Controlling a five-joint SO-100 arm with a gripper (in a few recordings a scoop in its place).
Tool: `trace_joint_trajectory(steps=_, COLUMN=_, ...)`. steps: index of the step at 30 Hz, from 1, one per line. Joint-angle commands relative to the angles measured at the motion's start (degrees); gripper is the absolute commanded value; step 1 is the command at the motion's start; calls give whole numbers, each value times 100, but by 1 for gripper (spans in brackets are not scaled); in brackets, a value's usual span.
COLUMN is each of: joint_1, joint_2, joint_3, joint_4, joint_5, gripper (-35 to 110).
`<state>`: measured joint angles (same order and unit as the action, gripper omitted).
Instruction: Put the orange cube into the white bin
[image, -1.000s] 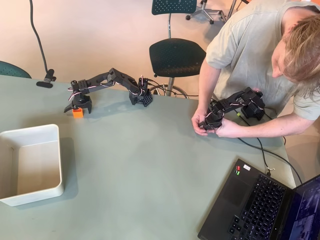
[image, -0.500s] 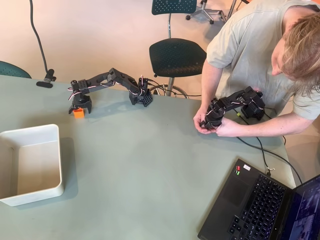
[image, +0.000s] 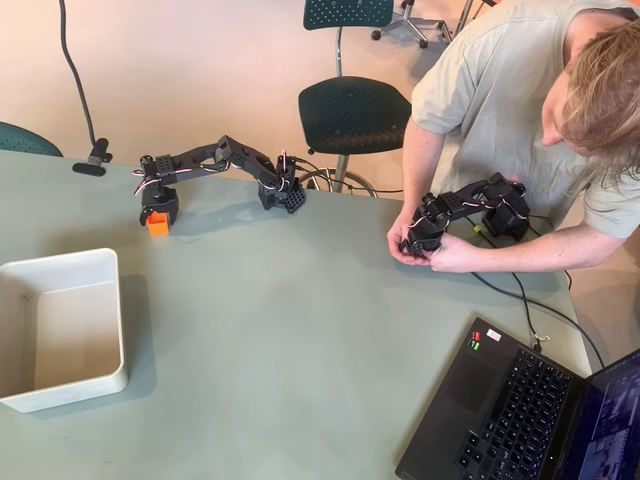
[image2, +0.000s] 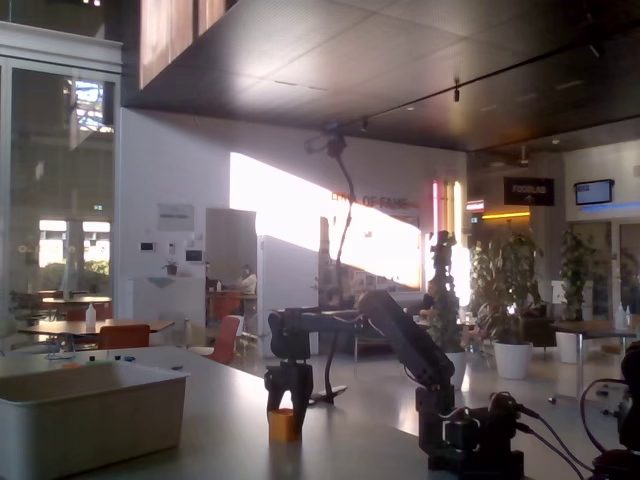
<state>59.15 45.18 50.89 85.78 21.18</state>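
The small orange cube (image: 157, 226) rests on the green table near its far left edge. From above, my black gripper (image: 157, 217) points down over it, its fingers still closing around the cube. In the fixed view the gripper (image2: 285, 408) straddles the top of the cube (image2: 284, 426), which still touches the tabletop. The white bin (image: 121, 330) stands empty at the table's left edge, well in front of the cube in the overhead view; the fixed view shows the bin (image2: 90, 415) at the lower left.
My arm's base (image: 283, 193) is clamped at the table's far edge. A person leans over the right side of the table. A laptop (image: 520, 410) lies at the front right. A black clamp with a cable (image: 92, 162) sits behind the gripper.
The gripper's fingers, spread wide around the cube a second ago, are closing in on it. The cube and the arm have stayed in place.
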Motion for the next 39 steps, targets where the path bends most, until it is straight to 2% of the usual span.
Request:
trace_joint_trajectory(steps=1, joint_1=18, joint_2=105, joint_3=-185, joint_4=35, joint_5=-9, gripper=42)
trace_joint_trajectory(steps=11, joint_1=26, joint_2=88, joint_3=-193, joint_4=-26, joint_5=-35, gripper=29)
trace_joint_trajectory(steps=28, joint_1=211, joint_2=158, joint_3=-387, joint_4=-35, joint_5=-62, gripper=29)
trace_joint_trajectory(steps=39, joint_1=105, joint_2=158, joint_3=-1767, joint_4=-44, joint_5=-79, gripper=29)
